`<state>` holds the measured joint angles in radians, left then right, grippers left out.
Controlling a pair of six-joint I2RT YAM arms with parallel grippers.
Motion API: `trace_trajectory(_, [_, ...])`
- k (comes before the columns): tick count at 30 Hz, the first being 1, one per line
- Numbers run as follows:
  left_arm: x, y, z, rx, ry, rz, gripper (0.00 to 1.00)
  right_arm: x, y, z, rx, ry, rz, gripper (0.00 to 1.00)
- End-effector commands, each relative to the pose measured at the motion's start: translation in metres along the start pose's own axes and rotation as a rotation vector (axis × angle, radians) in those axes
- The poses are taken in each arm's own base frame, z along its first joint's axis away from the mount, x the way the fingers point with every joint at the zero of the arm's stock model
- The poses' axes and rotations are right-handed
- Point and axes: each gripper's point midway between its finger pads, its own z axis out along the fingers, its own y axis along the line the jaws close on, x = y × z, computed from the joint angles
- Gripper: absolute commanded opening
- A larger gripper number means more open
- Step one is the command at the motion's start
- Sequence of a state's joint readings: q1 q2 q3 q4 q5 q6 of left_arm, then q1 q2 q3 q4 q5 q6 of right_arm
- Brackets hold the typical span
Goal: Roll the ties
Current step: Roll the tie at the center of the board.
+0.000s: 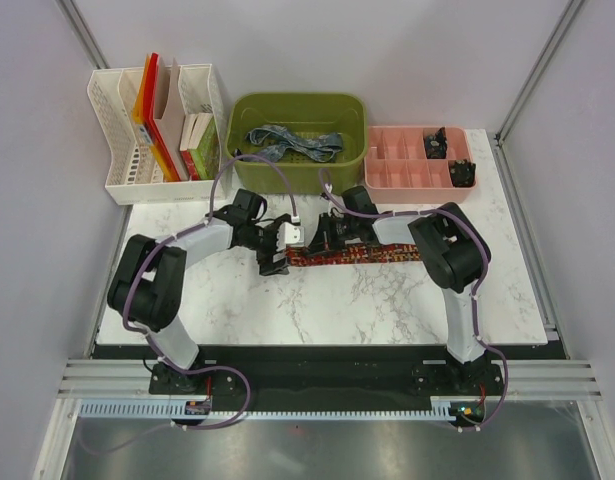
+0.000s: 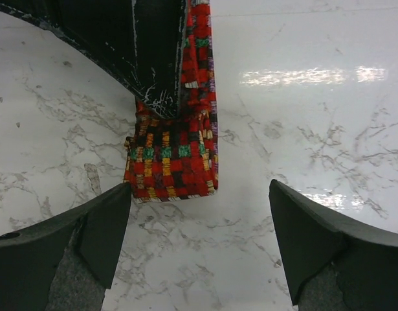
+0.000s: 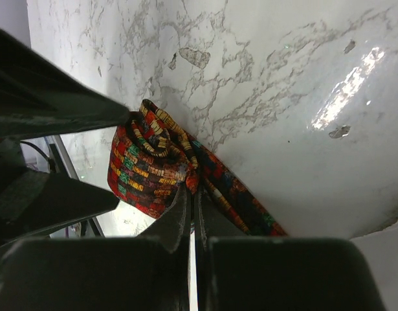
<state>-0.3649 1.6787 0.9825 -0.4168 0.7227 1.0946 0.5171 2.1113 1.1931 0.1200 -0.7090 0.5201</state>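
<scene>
1. Your left end effector [image 2: 200,189] is open, fingers spread, with the folded end of the red patterned tie [image 2: 173,162] just ahead.
2. Your right end effector [image 3: 189,204] is closed, pinching that tie, mid-frame on the bench [image 1: 387,300].
3. Blue-grey tie [image 1: 292,143] lies in the green bin [image 1: 297,99], upper centre.

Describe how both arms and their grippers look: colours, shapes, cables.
The left arm and right arm have bulky black joints joined by pale grey links. A greyish-purple cable loops along each. The left gripper and right gripper carry matte black, wedge-shaped fingers.
</scene>
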Motion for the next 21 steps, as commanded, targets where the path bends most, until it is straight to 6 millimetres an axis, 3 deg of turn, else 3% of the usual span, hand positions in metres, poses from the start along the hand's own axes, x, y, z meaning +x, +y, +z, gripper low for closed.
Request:
trace_trajectory(1, [0.005,0.032,0.009,-0.097,0.042,-0.001,0.92,0.025,-0.026,0.007,0.124,0.045,0.034,0.00])
trace_trajectory(8, [0.010,0.031,0.015,-0.082,0.051,-0.013,0.83,0.032,-0.025,0.007,0.127,0.039,0.045,0.00])
trace_trajectory(11, [0.006,0.028,0.013,-0.071,0.032,-0.010,0.73,0.034,-0.027,0.006,0.133,0.036,0.061,0.00])
trace_trajectory(16, [-0.017,0.028,0.006,-0.070,-0.026,0.002,0.62,0.036,-0.027,0.008,0.135,0.032,0.086,0.00])
trace_trajectory(21, [-0.033,0.030,0.014,-0.052,-0.041,-0.023,0.54,0.037,-0.027,0.010,0.124,0.029,0.115,0.00])
